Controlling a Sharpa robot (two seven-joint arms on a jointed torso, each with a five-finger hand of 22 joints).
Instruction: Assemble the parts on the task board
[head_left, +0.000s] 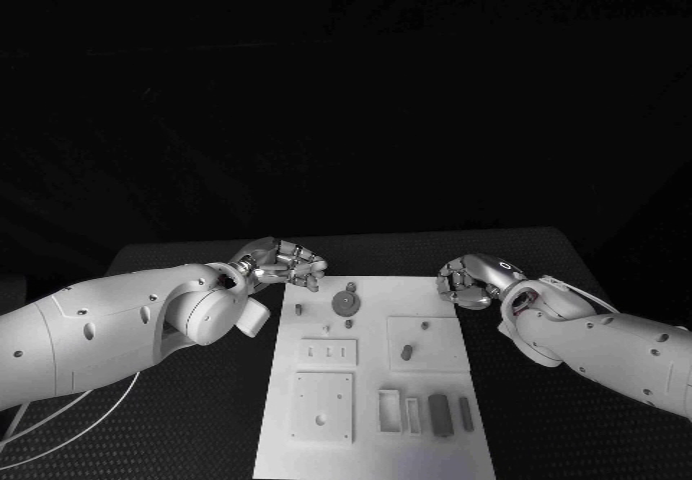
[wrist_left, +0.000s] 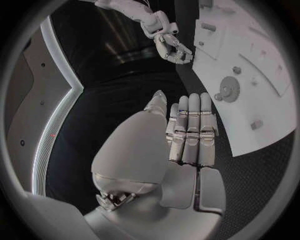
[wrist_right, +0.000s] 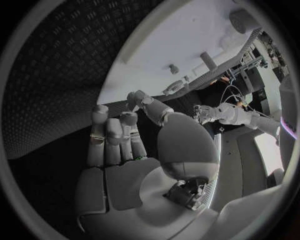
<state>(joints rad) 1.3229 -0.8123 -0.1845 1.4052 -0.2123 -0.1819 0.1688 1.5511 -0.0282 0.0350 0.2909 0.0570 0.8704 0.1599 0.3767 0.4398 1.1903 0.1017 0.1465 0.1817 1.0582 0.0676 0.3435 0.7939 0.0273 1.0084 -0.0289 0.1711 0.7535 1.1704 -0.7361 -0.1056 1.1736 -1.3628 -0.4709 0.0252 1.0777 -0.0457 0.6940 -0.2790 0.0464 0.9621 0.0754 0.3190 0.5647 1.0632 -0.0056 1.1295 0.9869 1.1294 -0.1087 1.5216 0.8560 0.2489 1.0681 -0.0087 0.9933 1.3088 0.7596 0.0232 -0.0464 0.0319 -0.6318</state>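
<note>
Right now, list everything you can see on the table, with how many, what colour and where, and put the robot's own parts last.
Table: one, black, under everything.
Task board: one, white, middle of the table, between the hands.
Gear: one, grey, on the board's far part.
Raised plates: several, white, across the board's middle and near part.
Slim blocks: a few, grey, near right of the board.
Cable: white, near left of the table.
Left hand: silver, at the board's far left corner, holding nothing.
Right hand: silver, at the board's far right edge, holding nothing.
</note>
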